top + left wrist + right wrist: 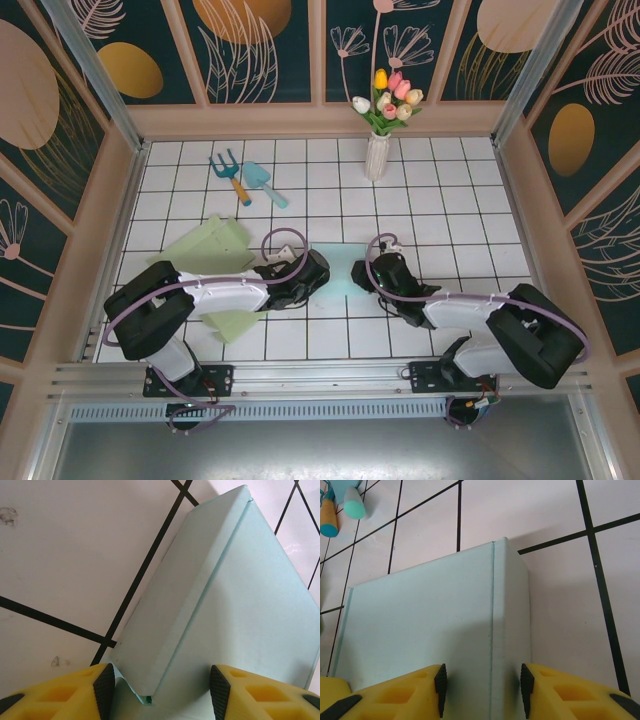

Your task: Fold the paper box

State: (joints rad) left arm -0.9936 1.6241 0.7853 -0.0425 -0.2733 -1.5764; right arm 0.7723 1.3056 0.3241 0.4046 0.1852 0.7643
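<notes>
On the tiled table [440, 200], with left gripper [157, 690] and right gripper [481, 687] both spread astride the box [338, 272], I'd press evenly along its creases.

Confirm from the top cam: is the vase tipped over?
No, the vase stands upright, with its tulips sticking up out of the top.

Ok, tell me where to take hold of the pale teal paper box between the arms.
Pinch the paper box at its creased right edge, coming in low from the right. A narrow folded strip there seems to lift the edge off the tiles, giving something to close on; the broad panel lies too flat.
</notes>
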